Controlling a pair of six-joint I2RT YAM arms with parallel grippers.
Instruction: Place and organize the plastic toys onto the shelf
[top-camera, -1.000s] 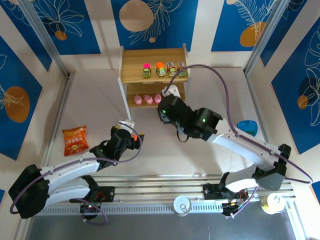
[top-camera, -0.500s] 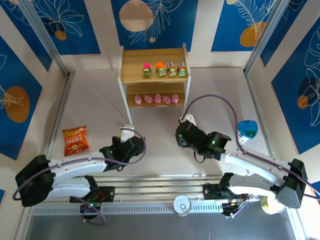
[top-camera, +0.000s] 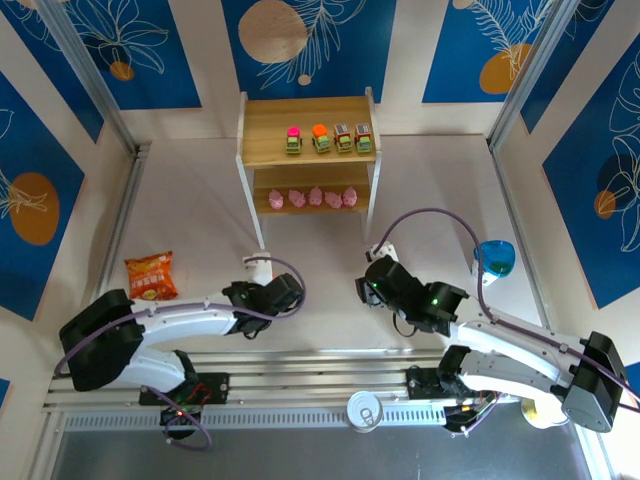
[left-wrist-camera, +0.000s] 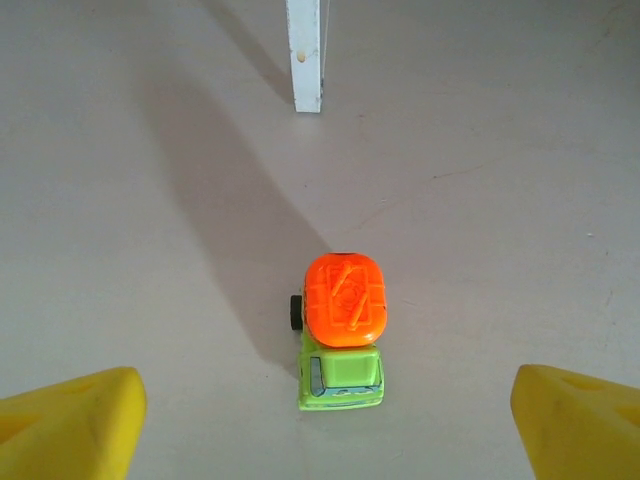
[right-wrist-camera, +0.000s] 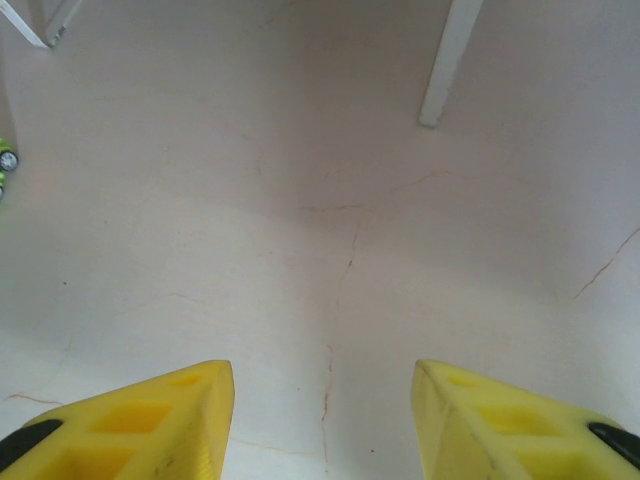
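Low over the table (top-camera: 190, 205), the left arm (top-camera: 180, 320) lies stretched from its base toward the middle, its wrist turned to the shelf (top-camera: 300, 112). The left gripper (left-wrist-camera: 325, 432) stands wide open, with one yellow fingertip in each lower corner of the left wrist view. The green car with the orange top (left-wrist-camera: 343, 330) sits on the table between the lines of those two fingers, just ahead of the tips and about centred. It touches neither finger, and its cab points back at the wrist. Straight beyond the car, farther from the fingers, stands a white shelf leg (left-wrist-camera: 305, 55).

The right arm (top-camera: 500, 335) reaches in from its base with the elbow folded, its wrist also aimed toward the shelf. The right gripper (right-wrist-camera: 325, 420) is open too, its yellow fingers (right-wrist-camera: 140, 425) spread over cracked table surface. A second shelf leg (right-wrist-camera: 450, 60) stands well ahead of them, roughly in line with the inner edge of the finger on that view's right. A sliver of green toy with a small wheel (right-wrist-camera: 5, 165) shows well outside the other finger.

Far ahead of both grippers, the shelf's upper board carries four green cars (top-camera: 328, 138) in a row. Its lower board carries five pink figures (top-camera: 312, 198) side by side.
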